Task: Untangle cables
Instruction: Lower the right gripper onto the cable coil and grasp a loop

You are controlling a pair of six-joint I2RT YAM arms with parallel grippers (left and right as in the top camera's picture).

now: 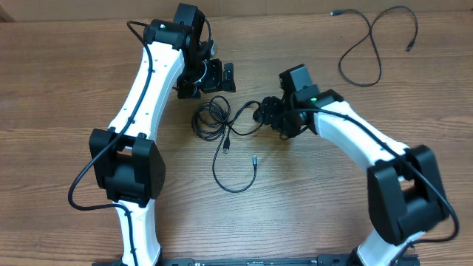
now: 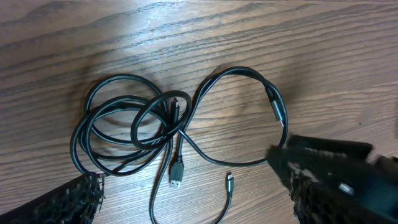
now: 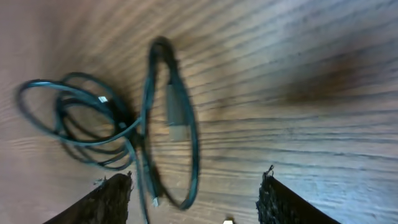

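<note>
Black cables sit knotted mid-frame; your right pincer, part-open, straddles 1 loop ungripped, left pincer wide, empty; pulling could tighten it.

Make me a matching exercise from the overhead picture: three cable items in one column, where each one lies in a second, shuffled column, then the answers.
Column one:
1. coiled bundle
2. lone cable
3. U-shaped loop

Column two:
A. top right of the overhead view, on its own
B. just below the bundle in the overhead view
C. near the middle of the overhead view

Pairs: 1-C, 2-A, 3-B
</note>
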